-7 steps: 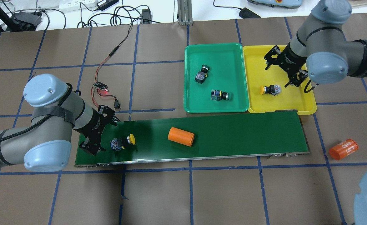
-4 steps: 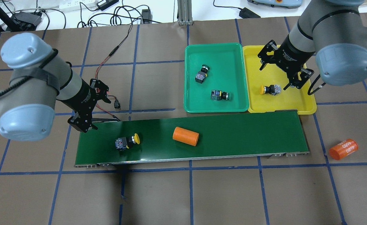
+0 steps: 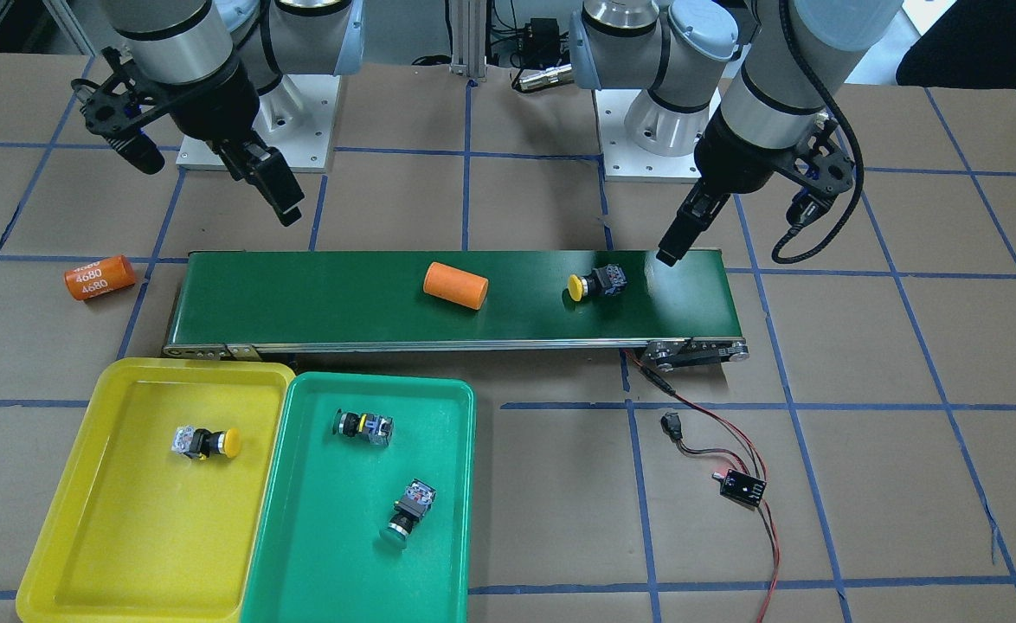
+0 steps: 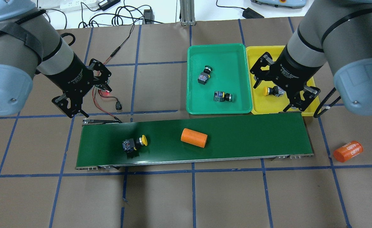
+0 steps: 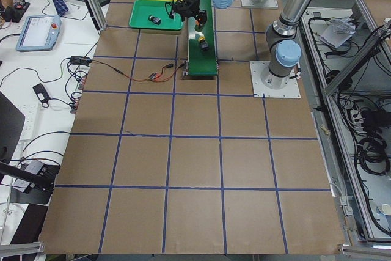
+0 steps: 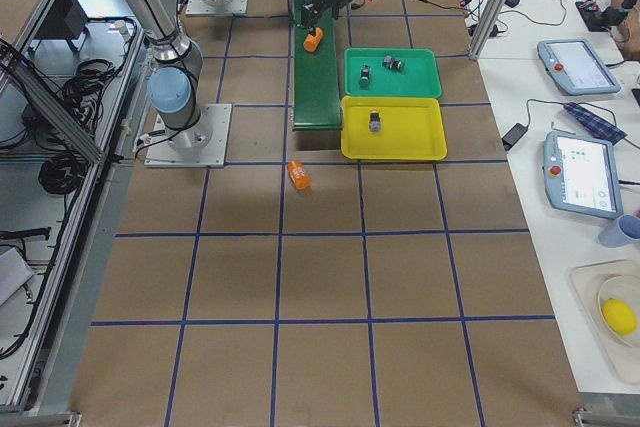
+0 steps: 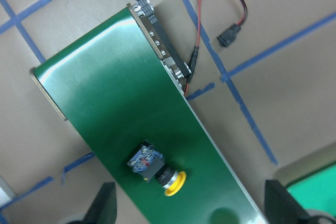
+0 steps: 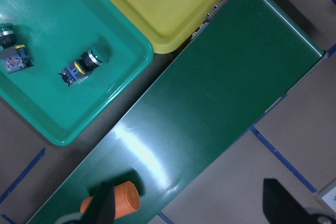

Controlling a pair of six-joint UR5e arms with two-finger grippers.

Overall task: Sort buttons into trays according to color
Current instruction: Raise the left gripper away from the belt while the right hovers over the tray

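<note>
Okay, your left claw (image 4: 91,101) and right claw (image 4: 271,98) both gape wide, empty. Last yellow button (image 4: 135,144) lies sideways on the conveyor belt (image 4: 252,136), near an orange cylinder (image 4: 194,138). Risk: it rolls off a pinch, or you clip the cylinder toward the yellow tray (image 4: 259,107).

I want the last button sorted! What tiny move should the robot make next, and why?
Probably swing the open right gripper over the belt: a yellow button lies loose there, and the yellow tray nearest that gripper holds only one.
</note>
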